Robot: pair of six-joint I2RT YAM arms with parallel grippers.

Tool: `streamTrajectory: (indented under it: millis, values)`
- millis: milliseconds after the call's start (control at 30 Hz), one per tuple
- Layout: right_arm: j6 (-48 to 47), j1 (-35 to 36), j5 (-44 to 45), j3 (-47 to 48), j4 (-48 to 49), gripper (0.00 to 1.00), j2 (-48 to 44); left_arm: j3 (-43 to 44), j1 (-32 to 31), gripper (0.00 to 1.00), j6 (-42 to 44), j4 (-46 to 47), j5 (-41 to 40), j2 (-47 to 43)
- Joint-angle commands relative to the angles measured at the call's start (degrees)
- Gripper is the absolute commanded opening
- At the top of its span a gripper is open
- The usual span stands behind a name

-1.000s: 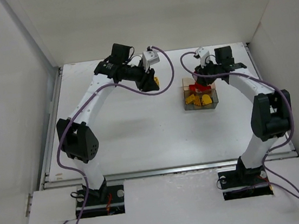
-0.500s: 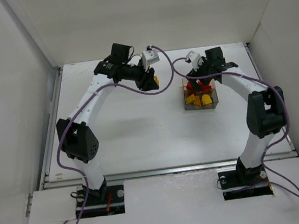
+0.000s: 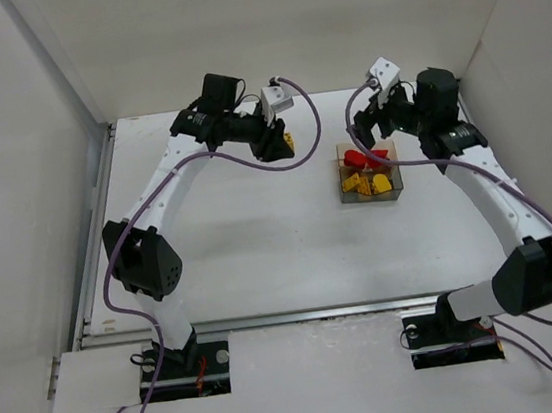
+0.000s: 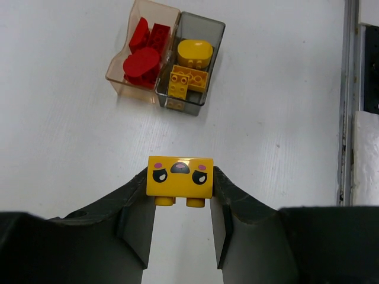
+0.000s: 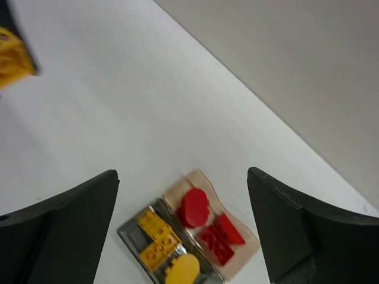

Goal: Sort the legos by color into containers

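My left gripper [image 4: 180, 184] is shut on a yellow lego with a cartoon face [image 4: 180, 176], held above the table left of the containers. From above, that gripper [image 3: 282, 145] and its lego [image 3: 290, 145] sit at the back centre. The tan container [image 4: 118, 72] holds red legos [image 4: 142, 58], and the adjoining clear grey container [image 4: 217, 34] holds yellow legos [image 4: 190, 65]. My right gripper [image 5: 182, 173] hangs open and empty above the tan container [image 5: 244, 255] and grey container [image 5: 126, 232]. In the top view it [image 3: 365, 136] is just behind the pair [image 3: 394, 174].
White walls [image 3: 284, 24] close in the table at the back and both sides. A metal rail [image 3: 309, 313] runs along the front edge, and a rail [image 4: 349, 100] also shows in the left wrist view. The left arm's purple cable [image 3: 312, 131] loops near the containers.
My right gripper opened over the tan container and rose back toward the rear right, its arm swinging outward. The left gripper stayed put, holding the yellow lego.
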Motion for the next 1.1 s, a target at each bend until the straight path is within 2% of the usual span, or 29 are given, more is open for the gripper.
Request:
streamTrajectory:
  millis: [0,33,133,300,467,633,767,867,1067]
  values:
    - [2.08,1.32,-18.11,1.63,3.5,0.94,-1.63,4.47,-0.76,0.0,2.33,1.05,2.5,-2.82]
    - [3.56,1.93,-23.8,2.68,3.5,0.93,-1.63,4.48,-0.76,0.0,4.94,0.09,2.5,-2.3]
    - [5.68,3.51,-30.16,5.67,3.5,0.91,-0.33,6.67,-1.29,0.0,9.53,-3.85,6.44,-2.29]
    - [8.41,6.49,-36.86,10.94,3.5,0.77,1.18,9.13,-1.82,0.0,15.77,-8.88,17.87,-1.77]
    - [7.8,9.57,-36.86,13.05,3.5,0.77,2.05,12.03,-3.66,0.0,17.01,-10.99,18.5,-1.15]
    - [7.8,10.72,-38.01,13.06,3.5,0.64,3.47,12.57,-4.28,0.0,17.01,-10.99,18.5,-1.15]
    - [7.8,10.72,-35.38,11.57,3.5,0.61,2.24,12.57,-4.28,0.0,16.48,-10.99,17.27,-1.15]
    - [8.32,11.24,-32.92,10.34,3.5,0.55,0.92,12.57,-4.28,0.0,13.43,-9.15,16.74,-1.15]
    - [8.32,11.25,-29.66,8.58,3.5,0.54,-0.67,12.57,-4.28,0.0,9.64,-5.55,15.6,-1.15]
